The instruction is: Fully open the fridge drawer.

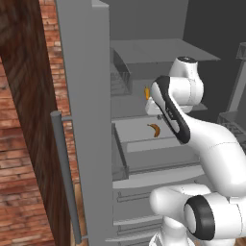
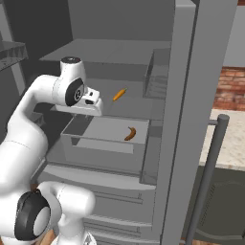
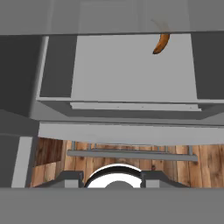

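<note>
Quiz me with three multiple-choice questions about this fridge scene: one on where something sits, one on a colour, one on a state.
1. Where does the banana lie?
A) on the floor
B) inside the fridge drawer
C) on the top shelf

2. What colour is the carrot?
A) orange
B) green
C) purple

3. How is the fridge drawer?
A) shut flush
B) lifted out
C) pulled partway out

Answers: 1 B, it rests on the drawer's floor. 2 A, it shows orange on the shelf behind. 3 C, its front stands forward of the shelves.

No readable text, label or number anywhere.
</note>
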{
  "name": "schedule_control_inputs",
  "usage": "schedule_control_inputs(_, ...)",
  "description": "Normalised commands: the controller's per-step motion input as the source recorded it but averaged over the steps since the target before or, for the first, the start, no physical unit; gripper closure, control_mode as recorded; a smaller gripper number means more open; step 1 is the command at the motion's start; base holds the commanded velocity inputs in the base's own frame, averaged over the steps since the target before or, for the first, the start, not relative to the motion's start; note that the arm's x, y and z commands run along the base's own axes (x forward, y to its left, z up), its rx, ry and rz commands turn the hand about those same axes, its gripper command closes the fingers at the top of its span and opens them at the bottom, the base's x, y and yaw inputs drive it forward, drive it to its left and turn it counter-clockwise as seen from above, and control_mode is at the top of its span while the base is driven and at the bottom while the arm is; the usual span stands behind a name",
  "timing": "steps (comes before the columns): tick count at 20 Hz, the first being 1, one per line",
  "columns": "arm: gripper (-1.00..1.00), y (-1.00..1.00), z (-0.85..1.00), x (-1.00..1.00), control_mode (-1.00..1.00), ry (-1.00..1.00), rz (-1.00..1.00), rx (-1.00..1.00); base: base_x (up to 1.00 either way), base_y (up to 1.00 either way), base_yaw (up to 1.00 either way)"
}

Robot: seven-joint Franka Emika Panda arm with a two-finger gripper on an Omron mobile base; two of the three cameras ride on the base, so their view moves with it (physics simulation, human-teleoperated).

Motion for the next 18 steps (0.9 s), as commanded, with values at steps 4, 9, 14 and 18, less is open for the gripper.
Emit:
schedule_control_inputs(4,-1.00,-0.11,0.00,-0.07,-1.00,0.00,-0.01,0.00,0.00,0.00,0.00)
schedule_control_inputs(9,-1.00,-0.31,-0.16,-0.02,-1.00,0.00,-0.09,0.02,0.00,0.00,0.00)
schedule_control_inputs(14,-1.00,-0.28,-0.36,0.00,-1.00,0.00,-0.09,0.00,0.00,0.00,0.00)
schedule_control_inputs(18,-1.00,-0.02,-0.26,0.02,-1.00,0.00,-0.08,0.00,0.00,0.00,0.00)
